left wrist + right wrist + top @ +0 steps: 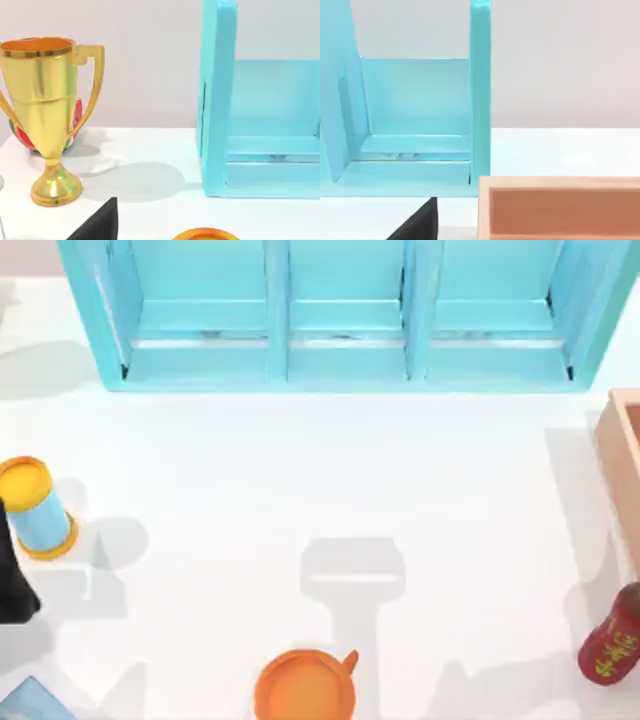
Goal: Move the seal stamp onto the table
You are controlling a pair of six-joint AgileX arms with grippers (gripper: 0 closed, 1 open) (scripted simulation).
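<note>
Table (300,490), white, with blue shelf cabinet (340,340) at far side; seal stamp's place cannot be told, nor either pincer's grip; left arm (12,575) at left edge; risk: a blind reach topples the near orange cup (305,690) or right-hand red bottle (612,640)

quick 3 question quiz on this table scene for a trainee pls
1. True or false: the shelf cabinet stands at the far edge of the table in the top view.
2. The red bottle sits toward which side of the top view: A left, B right, C centre?
3. Fill in: in the left wrist view, the gold ____ stands on the table.

Key: 1 true; 2 B; 3 trophy
</note>
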